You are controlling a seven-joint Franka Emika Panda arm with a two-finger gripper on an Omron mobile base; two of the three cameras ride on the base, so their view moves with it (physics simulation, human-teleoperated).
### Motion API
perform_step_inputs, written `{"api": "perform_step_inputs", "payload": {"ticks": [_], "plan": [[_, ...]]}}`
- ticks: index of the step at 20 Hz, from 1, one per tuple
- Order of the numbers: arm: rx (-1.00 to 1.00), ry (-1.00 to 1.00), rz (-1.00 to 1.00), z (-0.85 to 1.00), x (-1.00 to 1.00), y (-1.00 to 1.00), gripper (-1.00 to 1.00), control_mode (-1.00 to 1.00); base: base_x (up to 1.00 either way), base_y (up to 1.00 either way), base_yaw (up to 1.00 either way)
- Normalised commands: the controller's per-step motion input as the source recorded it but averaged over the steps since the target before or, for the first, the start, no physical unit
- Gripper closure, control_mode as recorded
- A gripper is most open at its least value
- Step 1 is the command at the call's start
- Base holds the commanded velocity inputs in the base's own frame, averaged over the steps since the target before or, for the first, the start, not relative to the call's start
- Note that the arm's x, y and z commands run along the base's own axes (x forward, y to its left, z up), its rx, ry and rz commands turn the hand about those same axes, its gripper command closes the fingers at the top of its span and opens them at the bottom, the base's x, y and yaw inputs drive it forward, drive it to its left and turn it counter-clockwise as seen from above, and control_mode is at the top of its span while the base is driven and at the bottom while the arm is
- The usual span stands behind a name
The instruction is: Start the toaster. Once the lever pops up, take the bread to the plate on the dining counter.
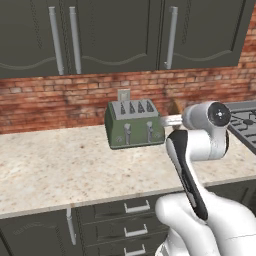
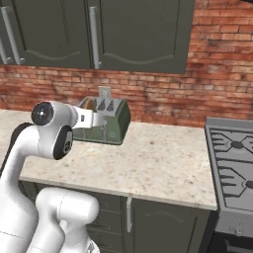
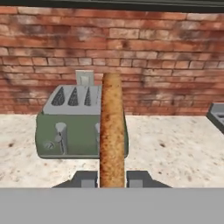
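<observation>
1. A speckled beige counter [image 1: 60, 170] is seen running under dark upper cabinets [image 1: 115, 35] and along a red brick wall [image 1: 50, 97]; dark drawers [image 1: 135, 220] are set in its front.
2. A stove [image 2: 232, 168] is placed at the right end of the counter, its dark grates seen in the right base view.
3. The toaster [image 1: 134, 125] is stood on the counter close to the wall, its steel top with four slots turned upward and its green front faced toward the robot.
4. A grey wall socket [image 1: 123, 95] is mounted on the brick just behind the toaster.
5. Two silver levers are carried on the toaster's front; the lever [image 1: 149, 131] on the right is seen beside its left-hand twin [image 1: 127, 134], both at about the same height. In the hand view the right one is largely hidden behind the bread.
6. The gripper [image 3: 112, 178] is held in the air in front of the toaster and somewhat to its right, apart from it, pointed toward the wall.
7. The bread [image 3: 112, 131] is clamped edge-on between the two fingers [image 3: 85, 179], rising from them as a narrow golden-brown strip across the middle of the hand view, clear of the slots.
8. In the left base view a brown edge of the bread [image 1: 175, 106] is seen just past the arm's end, right of the toaster's top.
</observation>
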Motion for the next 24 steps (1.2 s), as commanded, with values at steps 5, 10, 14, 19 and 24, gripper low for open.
{"api": "perform_step_inputs", "payload": {"ticks": [5,10,14,19,24], "plan": [[0.02,0.37,0.00,0.10,-0.95,0.00,1.00,-1.00,0.00,0.00,0.00],[0.04,0.21,-0.01,0.02,-0.87,0.00,1.00,-1.00,0.00,0.00,0.00],[0.00,0.01,0.00,0.02,-0.70,0.00,1.00,-1.00,0.00,0.00,0.00],[0.00,0.01,0.00,0.04,-0.56,0.00,1.00,-1.00,0.00,0.00,0.00],[0.00,0.05,0.00,0.08,-0.09,0.04,1.00,-1.00,0.00,0.00,0.00]]}}
